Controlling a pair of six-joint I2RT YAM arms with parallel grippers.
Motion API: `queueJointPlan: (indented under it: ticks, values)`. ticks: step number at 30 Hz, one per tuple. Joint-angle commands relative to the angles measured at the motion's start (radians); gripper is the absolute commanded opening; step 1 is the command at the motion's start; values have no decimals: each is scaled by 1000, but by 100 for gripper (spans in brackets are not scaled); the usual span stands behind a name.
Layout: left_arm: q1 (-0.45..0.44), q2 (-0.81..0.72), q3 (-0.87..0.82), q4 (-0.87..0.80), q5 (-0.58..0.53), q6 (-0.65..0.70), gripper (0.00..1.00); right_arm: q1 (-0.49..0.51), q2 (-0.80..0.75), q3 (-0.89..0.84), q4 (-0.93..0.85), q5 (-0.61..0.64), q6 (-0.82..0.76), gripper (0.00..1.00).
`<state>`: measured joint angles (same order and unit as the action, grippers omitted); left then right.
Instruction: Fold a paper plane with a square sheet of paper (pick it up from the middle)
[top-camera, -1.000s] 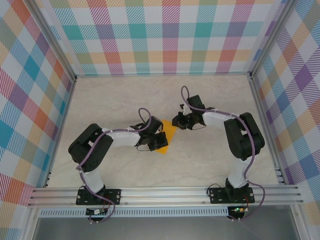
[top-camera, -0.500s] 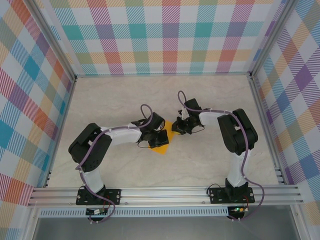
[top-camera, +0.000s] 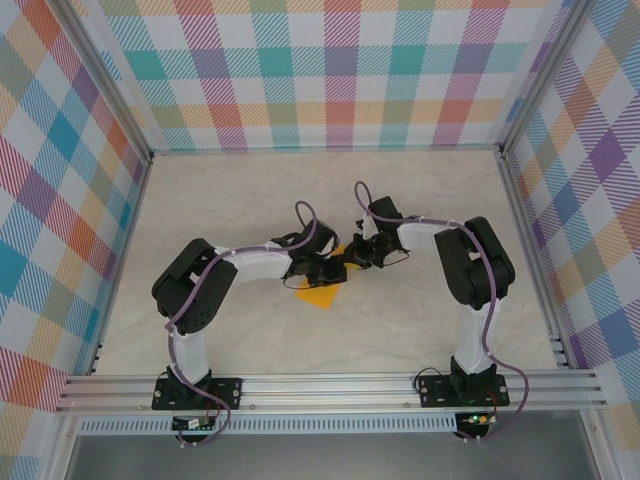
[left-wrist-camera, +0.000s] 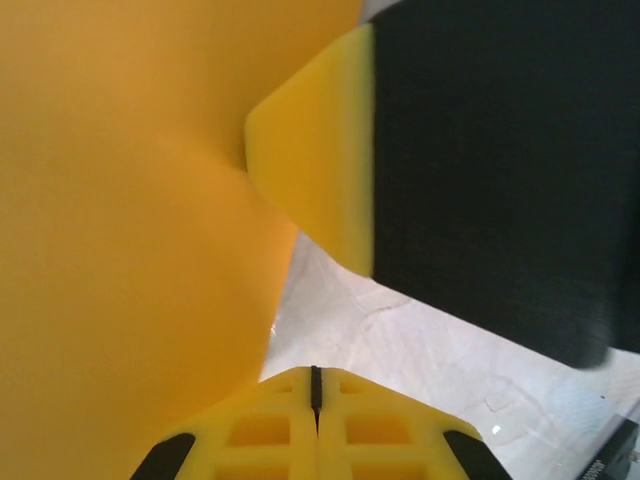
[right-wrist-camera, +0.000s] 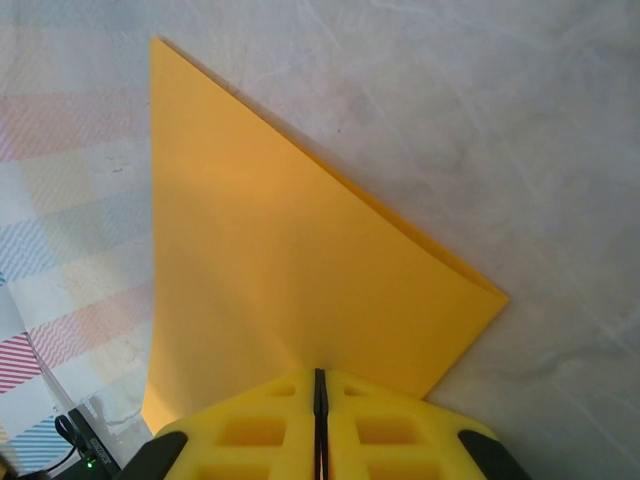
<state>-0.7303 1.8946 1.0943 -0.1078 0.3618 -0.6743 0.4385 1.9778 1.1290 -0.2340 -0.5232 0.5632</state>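
**Right gripper** (right-wrist-camera: 320, 382): fingers are pressed together on the near edge of the square sheet of paper (right-wrist-camera: 290, 260). The sheet spreads away from them as a folded orange-yellow panel, with one sharp corner at far left and another at right.

**Left gripper** (left-wrist-camera: 315, 378): fingers are likewise closed, seam to seam. The sheet sweeps past on their left, and whether it is pinched there cannot be told. A second yellow pad (left-wrist-camera: 320, 190) on a black body stands close above, probably the other gripper's.

**From overhead:** both grippers meet over the paper at the middle of the table (top-camera: 220, 200). One corner of the paper points toward the arm bases. Plaid walls (top-camera: 330, 70) enclose the table.
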Motion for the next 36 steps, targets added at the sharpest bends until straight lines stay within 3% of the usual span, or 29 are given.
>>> queueJointPlan:
  ticks: [1,16,36]
  values:
    - [16,18,-29,78,22,34,4,-1,41,6,-46,31,-23,10]
    - [31,72,-70,112,31,52,2,-1,55,8,-57,43,-19,9]
    - [26,-86,-275,73,138,85,2,-1,108,31,-115,93,-13,9]
